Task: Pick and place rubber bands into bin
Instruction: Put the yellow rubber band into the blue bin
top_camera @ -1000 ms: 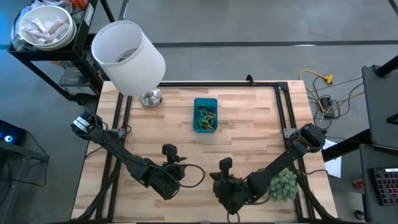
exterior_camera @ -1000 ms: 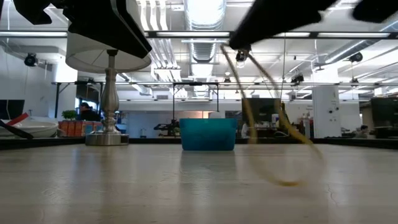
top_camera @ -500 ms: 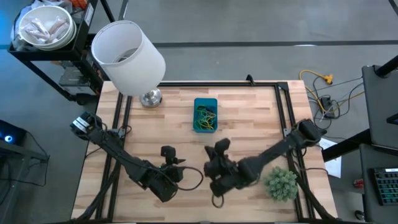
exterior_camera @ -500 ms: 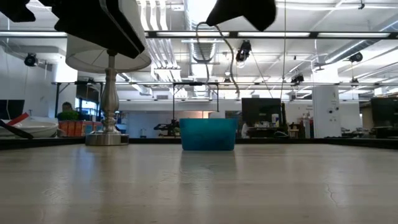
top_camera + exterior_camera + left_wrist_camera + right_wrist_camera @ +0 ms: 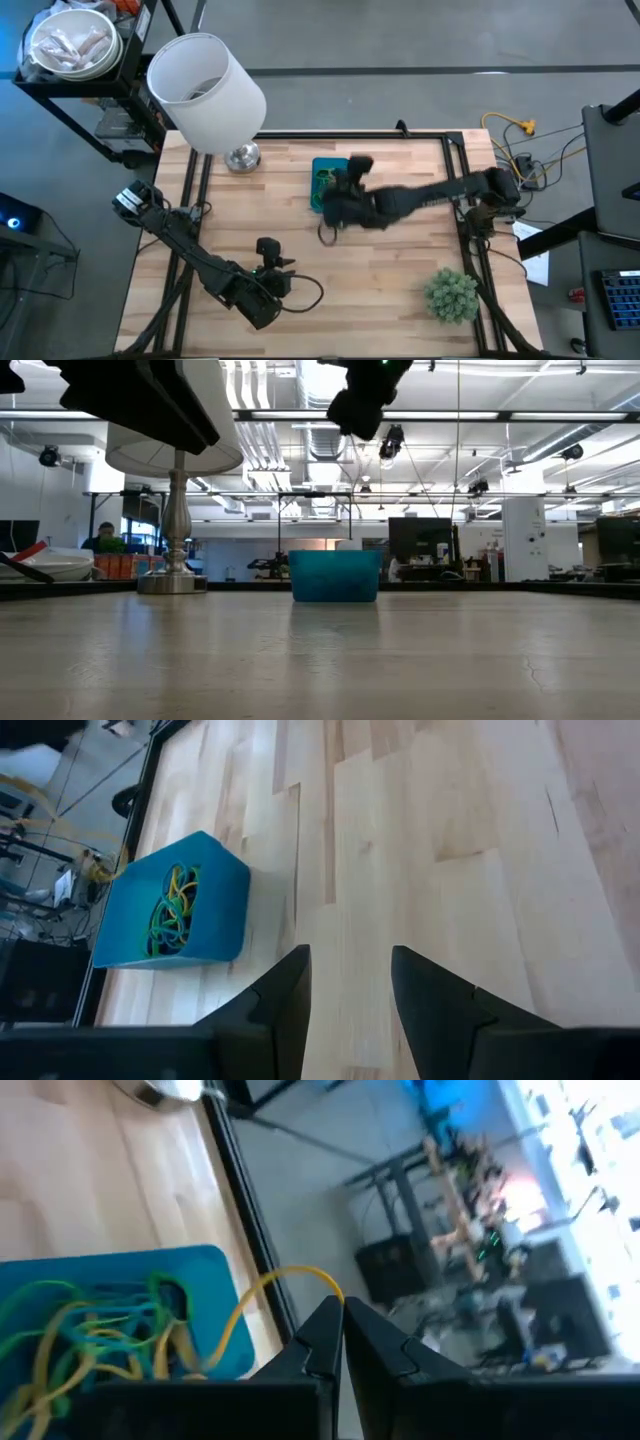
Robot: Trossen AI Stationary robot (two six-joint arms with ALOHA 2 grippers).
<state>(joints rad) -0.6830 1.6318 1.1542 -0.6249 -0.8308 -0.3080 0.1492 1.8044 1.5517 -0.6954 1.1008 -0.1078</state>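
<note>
right gripper (image 5: pixel 338 1342): fingers pinched on a thin yellow rubber band (image 5: pixel 262 1292), raised just over the small blue rectangular plastic bin (image 5: pixel 330 184) | bin: tangled green and yellow bands (image 5: pixel 170 910) inside | left gripper (image 5: pixel 347 982): fingers parted, holding nothing, near table's front

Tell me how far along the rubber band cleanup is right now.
Done: a tangle of green and yellow rubber bands already lies in the blue bin. In hand: the right end effector, shut on a yellow band, is at the bin. Left: dropping it; no loose bands show on the table.
</note>
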